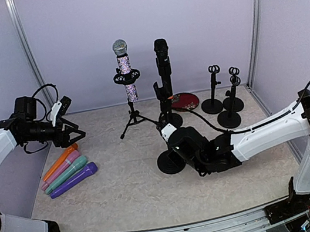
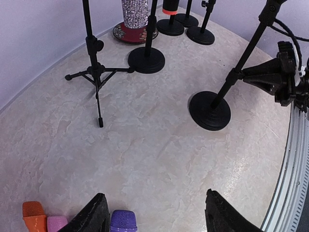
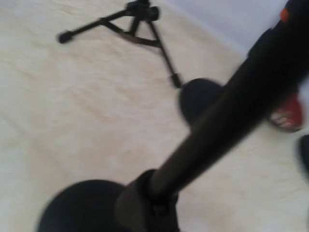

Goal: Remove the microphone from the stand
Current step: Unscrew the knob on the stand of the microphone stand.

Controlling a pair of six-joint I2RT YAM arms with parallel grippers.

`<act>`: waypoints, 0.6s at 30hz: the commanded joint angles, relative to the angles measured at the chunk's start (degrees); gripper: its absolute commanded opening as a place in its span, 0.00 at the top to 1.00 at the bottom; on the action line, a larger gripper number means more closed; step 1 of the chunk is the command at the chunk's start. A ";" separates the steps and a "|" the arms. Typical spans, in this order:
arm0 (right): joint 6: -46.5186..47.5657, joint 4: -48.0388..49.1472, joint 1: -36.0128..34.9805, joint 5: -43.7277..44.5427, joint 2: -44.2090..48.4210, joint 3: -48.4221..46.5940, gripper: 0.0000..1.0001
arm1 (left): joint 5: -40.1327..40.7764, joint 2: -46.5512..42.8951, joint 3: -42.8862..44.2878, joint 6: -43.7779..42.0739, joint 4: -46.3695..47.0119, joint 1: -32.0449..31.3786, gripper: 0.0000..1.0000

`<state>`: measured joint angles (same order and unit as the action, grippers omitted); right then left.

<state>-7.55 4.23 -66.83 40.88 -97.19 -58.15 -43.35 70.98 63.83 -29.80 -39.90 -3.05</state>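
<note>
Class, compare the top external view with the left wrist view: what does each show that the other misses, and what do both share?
Only the top view: the mesh head of the sparkly microphone, the teal microphone. Only the left wrist view: no extra object. Both: the tripod stand, the red plate, the purple microphone, and the right pincer shut on a round-base stand.
</note>
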 commanded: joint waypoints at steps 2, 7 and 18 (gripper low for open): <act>12.67 -11.67 -4.06 15.70 -10.04 -0.37 1.00 | -1.22 0.47 1.91 0.54 -0.74 -0.20 0.35; 21.39 -9.25 -5.71 21.31 -12.99 -1.13 1.00 | -1.05 0.30 1.63 0.04 -1.23 -0.20 0.35; 25.28 -8.46 -7.92 24.93 -11.85 -5.30 0.47 | -1.19 -0.03 1.36 -0.68 -1.65 -0.21 0.35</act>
<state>17.12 0.86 -73.19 68.14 -109.67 -63.16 -43.53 71.05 64.16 -29.89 -40.82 -3.05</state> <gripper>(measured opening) 0.474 0.653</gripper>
